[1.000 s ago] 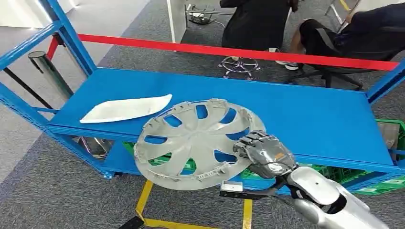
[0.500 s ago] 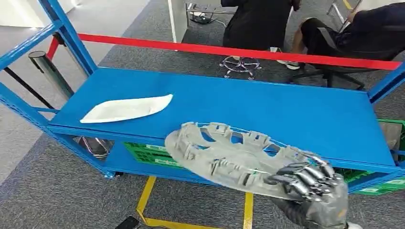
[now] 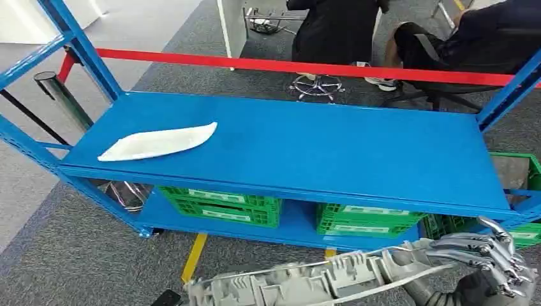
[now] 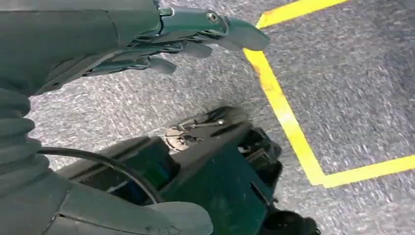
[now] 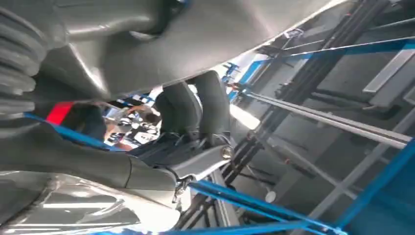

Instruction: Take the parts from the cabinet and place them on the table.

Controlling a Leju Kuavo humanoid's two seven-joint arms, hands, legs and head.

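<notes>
Grey carpet [image 3: 83,255] is covering the floor, with yellow tape lines [image 4: 288,122] crossing it. A red barrier belt [image 3: 287,65] is stretching behind the blue metal rack [image 3: 306,143], and green plastic crates [image 3: 220,204] are sitting underneath.

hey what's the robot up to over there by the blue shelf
The humanoid robot's right hand grips the rim of a grey plastic wheel cover, held low and steeply tilted in front of the blue metal shelving. A white curved panel lies on the shelf's left side. The left hand hangs over the carpet, holding nothing.
</notes>
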